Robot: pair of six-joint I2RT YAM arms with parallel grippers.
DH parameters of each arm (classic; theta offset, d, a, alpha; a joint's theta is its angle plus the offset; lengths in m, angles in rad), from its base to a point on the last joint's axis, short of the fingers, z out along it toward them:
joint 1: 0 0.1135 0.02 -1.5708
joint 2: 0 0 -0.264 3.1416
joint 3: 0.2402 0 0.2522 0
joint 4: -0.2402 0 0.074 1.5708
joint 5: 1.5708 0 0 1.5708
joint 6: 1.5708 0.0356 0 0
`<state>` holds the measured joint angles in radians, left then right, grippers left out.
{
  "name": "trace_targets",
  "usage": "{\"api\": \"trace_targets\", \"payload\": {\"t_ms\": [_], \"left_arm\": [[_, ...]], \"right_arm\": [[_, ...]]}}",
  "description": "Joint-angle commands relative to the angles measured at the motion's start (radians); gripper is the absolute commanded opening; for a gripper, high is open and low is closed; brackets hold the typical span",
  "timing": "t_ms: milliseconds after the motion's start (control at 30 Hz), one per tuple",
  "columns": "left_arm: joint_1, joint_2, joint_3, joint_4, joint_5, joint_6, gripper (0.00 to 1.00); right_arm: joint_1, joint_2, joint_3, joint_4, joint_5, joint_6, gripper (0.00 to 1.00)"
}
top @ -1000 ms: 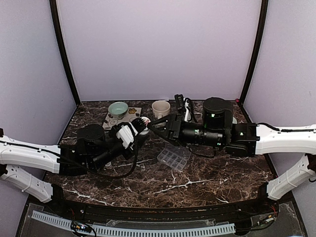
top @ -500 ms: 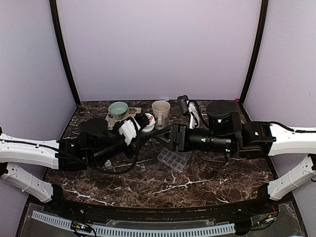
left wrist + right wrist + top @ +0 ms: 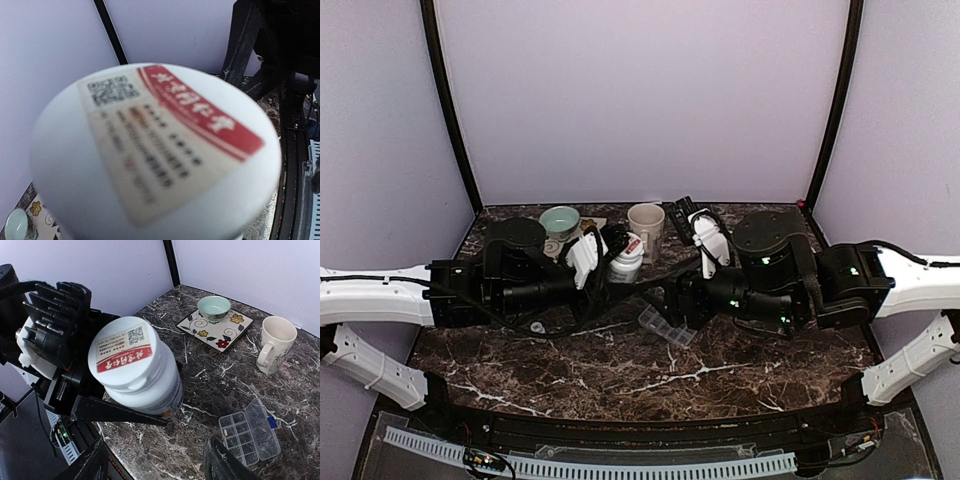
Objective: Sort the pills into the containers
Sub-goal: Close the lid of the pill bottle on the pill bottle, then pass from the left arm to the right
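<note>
A white pill bottle (image 3: 625,258) with a red and cream label on its cap is held above the table in my left gripper (image 3: 612,266), which is shut on it. In the left wrist view the cap (image 3: 155,150) fills the frame and hides the fingers. In the right wrist view the bottle (image 3: 137,367) sits between the left gripper's black fingers (image 3: 120,412). My right gripper (image 3: 160,465) is open and empty, facing the bottle. The clear pill-organizer tray (image 3: 668,325) lies open on the table below my right gripper (image 3: 650,290). In the right wrist view the tray (image 3: 250,437) has one pale pill in a compartment.
A pale green bowl (image 3: 560,220) stands on a patterned square tile (image 3: 220,330) at the back left. It also shows in the right wrist view (image 3: 214,307). A cream mug (image 3: 646,222) stands beside it, also seen in the right wrist view (image 3: 272,342). The table is dark marble.
My left arm has carried the bottle a little right and turned it more upright. My right gripper has drawn back to the right, over the tray.
</note>
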<state>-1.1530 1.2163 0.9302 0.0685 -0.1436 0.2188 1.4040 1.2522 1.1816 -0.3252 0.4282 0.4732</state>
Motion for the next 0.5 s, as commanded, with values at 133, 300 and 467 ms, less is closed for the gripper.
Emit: {"api": "trace_targets", "payload": {"t_ms": [133, 300, 467], "left_arm": [[0.012, 0.006, 0.061, -0.071, 0.160, -0.050, 0.00], [0.018, 0.009, 0.062, -0.077, 0.187, -0.056, 0.00], [0.021, 0.013, 0.066, -0.081, 0.207, -0.060, 0.00]], "right_arm": [[0.023, 0.000, 0.015, 0.023, 0.036, -0.114, 0.66], [0.026, 0.026, 0.039, 0.038, 0.031, -0.143, 0.66], [0.026, 0.058, 0.065, 0.052, 0.009, -0.163, 0.66]]}}
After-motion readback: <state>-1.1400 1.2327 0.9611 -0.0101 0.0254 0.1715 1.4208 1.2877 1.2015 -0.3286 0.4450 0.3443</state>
